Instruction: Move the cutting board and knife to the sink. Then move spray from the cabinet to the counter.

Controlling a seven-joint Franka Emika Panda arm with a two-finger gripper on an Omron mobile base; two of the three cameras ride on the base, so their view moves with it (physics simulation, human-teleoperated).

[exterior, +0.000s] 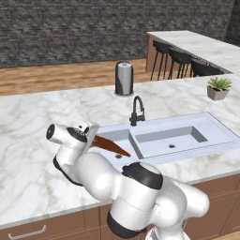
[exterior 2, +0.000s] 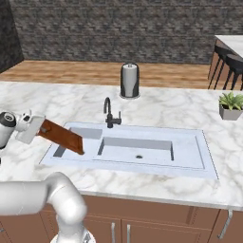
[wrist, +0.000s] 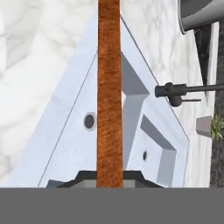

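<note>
We see the gripper (exterior 2: 42,127) clamped on the cutting board (exterior 2: 64,136), pinching one short end of it; the fingers themselves are mostly hidden by the board, jaws pressed tight against its faces. In the hand view the cutting board (wrist: 108,92) runs edge-on as a narrow reddish-brown strip straight toward 12 o'clock from the fingertips, wood grain visible along the edge. In the left base view the board (exterior: 110,146) juts out from the gripper (exterior: 93,138) toward 4 o'clock, tilted down, far end hanging over the left basin of the sink (exterior: 220,131). In the right base view it slopes toward 4 o'clock too, its lower corner above the sink's (exterior 2: 209,161) shallow left compartment; we cannot tell if it touches the bottom.

Sink is pale blue-white, smooth, rectangular, two basins each with a round drain. Black curved faucet (exterior 2: 109,114) at the sink's back rim. Counter (exterior 2: 166,107) is white marble with grey veining over brown wooden drawers. Further back at 12 o'clock a dark grey cylindrical paper towel holder (exterior 2: 129,80). At 2 o'clock from the sink a small spiky green plant (exterior 2: 231,105) in a grey square pot
</note>
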